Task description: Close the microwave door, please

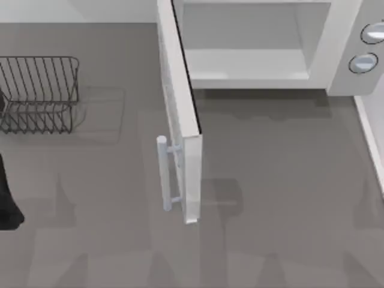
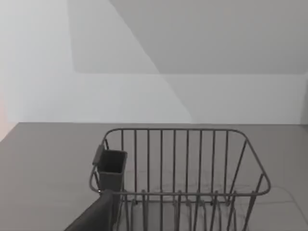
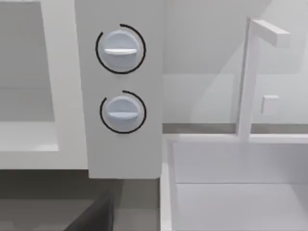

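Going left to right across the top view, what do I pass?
Left arm at the left edge → wire rack → door handle → microwave door, standing open → open microwave cavity → two knobs on the microwave body.

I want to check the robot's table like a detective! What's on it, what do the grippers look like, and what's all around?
Surface: grey table, bare in front of the microwave.
Job's things: microwave door swung wide open, standing out from the microwave body; its bar handle faces the table's left side. Cavity is bare inside.
Clutter: wire dish rack at the table's left, with a small grey cup holder on its rim.
Grippers: left arm parked at the left edge; fingers cannot be judged.
Cables: nothing seen.
Surroundings: two round knobs on the microwave, white sink with faucet beside it, plain white wall.
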Robot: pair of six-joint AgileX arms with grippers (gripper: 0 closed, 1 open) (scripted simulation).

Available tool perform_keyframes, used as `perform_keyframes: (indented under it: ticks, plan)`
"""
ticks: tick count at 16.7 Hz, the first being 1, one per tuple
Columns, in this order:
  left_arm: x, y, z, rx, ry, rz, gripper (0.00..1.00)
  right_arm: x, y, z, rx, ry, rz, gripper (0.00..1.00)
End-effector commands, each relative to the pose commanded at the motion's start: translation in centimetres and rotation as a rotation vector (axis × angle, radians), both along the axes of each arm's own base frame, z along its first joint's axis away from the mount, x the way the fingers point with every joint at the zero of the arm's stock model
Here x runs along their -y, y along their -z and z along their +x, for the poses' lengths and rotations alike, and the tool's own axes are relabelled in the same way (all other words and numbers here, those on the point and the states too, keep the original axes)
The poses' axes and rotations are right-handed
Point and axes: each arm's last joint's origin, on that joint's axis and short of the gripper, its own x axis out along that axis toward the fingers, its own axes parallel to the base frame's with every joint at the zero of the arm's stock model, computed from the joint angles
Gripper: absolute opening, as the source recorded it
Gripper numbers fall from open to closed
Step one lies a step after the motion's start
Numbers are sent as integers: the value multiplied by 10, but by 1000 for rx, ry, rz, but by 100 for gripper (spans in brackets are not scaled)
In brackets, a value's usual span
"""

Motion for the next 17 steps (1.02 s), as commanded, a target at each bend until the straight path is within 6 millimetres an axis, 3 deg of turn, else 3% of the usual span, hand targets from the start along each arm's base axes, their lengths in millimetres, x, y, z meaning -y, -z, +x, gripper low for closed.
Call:
perform_keyframes:
  ticks: [4, 7, 12, 17]
  plan:
    - [1, -1, 1, -29, 13, 7, 100, 0, 0, 0, 0, 0, 0, 100]
    - [4, -5, 3, -142, 60, 38, 100, 0, 0, 0, 0, 0, 0, 100]
    - [13, -24, 15, -457, 192, 142, 100, 0, 0, 0, 0, 0, 0, 100]
    - [28, -51, 46, -843, 403, 285, 100, 0, 0, 0, 0, 0, 0, 100]
